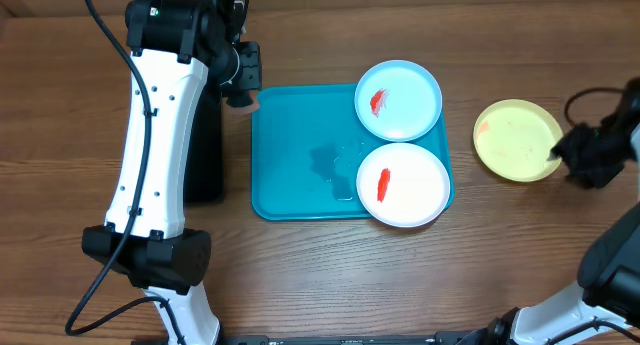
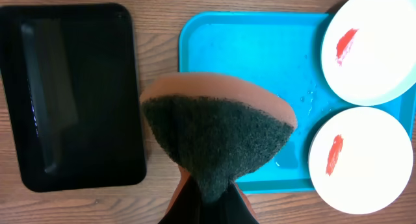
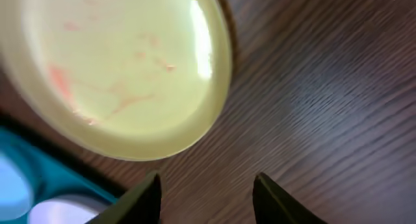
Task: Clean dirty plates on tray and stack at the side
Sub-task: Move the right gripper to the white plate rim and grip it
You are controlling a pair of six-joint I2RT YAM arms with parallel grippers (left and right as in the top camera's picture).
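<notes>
- yellow-green plate (image 3: 117, 68) flat on wood table (image 3: 325, 87); faint pink-red smears inside
- R gripper (image 3: 207, 198) at bottom; fingers apart, nothing btwn; near plate rim
- tray (image 3: 39, 165) corner lower left w/ light blue plate (image 3: 10, 185), white plate (image 3: 65, 211) edges

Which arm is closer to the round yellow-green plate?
Right. The right arm sits beside the round yellow-green plate; the left arm hovers across the turquoise plastic tray, at its far corner.
</notes>
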